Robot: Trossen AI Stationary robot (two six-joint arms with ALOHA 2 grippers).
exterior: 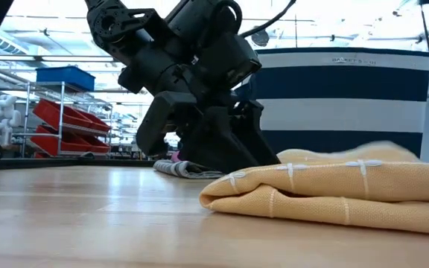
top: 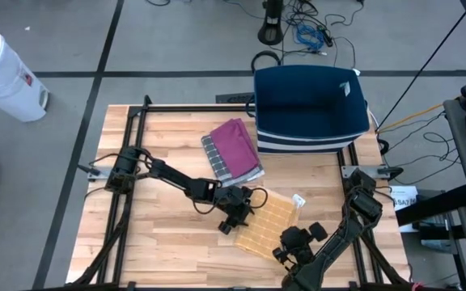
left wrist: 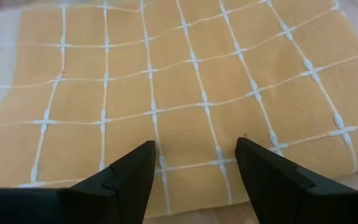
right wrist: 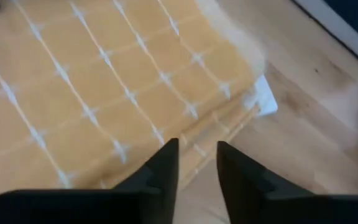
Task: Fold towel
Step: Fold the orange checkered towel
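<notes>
A yellow towel (top: 269, 225) with a white grid pattern lies folded in several layers on the wooden table, and it shows as a low stack in the low view (exterior: 334, 193). My left gripper (left wrist: 194, 149) stands open at the towel's left side, its fingers spread over the top layer near an edge. My right gripper (right wrist: 197, 146) hovers at the towel's near right side over the stepped layer edges. Its fingers are a narrow gap apart with nothing between them. A white tag (right wrist: 263, 99) sticks out at the towel's corner. My left gripper comes slanting down from the table's left side, with its two fingertips (left wrist: 145, 155) spread over the towel's top layer (left wrist: 191, 118). Whether they touch the cloth, I cannot tell. The towel lies flat on the table.
A folded magenta towel (top: 235, 145) lies on a grey striped cloth at the table's far middle. A navy basket with white stripes (top: 310, 109) stands at the far right. Black frame rails (top: 132, 137) border the table, and a white bin (top: 2, 73) stands on the floor to the left.
</notes>
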